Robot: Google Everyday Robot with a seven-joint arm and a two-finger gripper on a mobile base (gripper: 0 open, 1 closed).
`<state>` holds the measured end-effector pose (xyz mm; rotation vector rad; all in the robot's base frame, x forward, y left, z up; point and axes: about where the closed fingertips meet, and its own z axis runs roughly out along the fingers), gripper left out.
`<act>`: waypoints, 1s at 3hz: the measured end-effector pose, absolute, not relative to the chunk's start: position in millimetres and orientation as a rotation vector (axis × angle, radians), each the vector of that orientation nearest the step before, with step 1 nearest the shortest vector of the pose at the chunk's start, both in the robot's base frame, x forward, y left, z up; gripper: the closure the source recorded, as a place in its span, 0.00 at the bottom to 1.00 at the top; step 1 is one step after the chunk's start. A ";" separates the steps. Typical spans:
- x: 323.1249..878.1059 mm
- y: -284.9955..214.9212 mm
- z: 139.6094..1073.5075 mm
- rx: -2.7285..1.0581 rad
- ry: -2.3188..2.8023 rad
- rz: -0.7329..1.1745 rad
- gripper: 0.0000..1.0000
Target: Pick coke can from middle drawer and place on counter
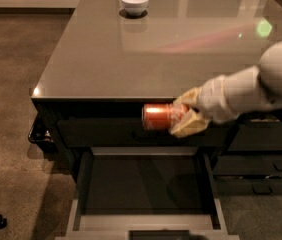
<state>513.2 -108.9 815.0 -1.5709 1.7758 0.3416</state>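
The end effector (pixel 177 117) is clenching the coke can (pixel 156 116) near its right end, its pale padded fingers (pixel 187 127) pinching above and below, so the can is lying sideways in the air, in front of the dark cabinet face just under the desk (pixel 131 59) edge and above the open middle drawer (pixel 83 184). The main risk is looking like a collision: the can is sitting lower than the desk top, so any move inward before rising enough would be knocking it against that hard edge. The can is a smooth metal cylinder gripped off-centre, so it could be twisting or sliding out and dropping back onto the drawer's flat dark floor. Set down sideways, it would likely be rolling across the glossy, reflective surface, perhaps off the side. The round white bowl (pixel 134 2) is resting well apart at the far end.
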 end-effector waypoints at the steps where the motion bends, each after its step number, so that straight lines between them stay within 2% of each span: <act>1: 535.2 -105.5 902.9 -1.595 1.657 0.266 1.00; 2: 535.2 -105.4 902.9 -1.595 1.657 0.266 1.00; 3: 559.5 -106.2 920.2 -1.607 1.602 0.208 1.00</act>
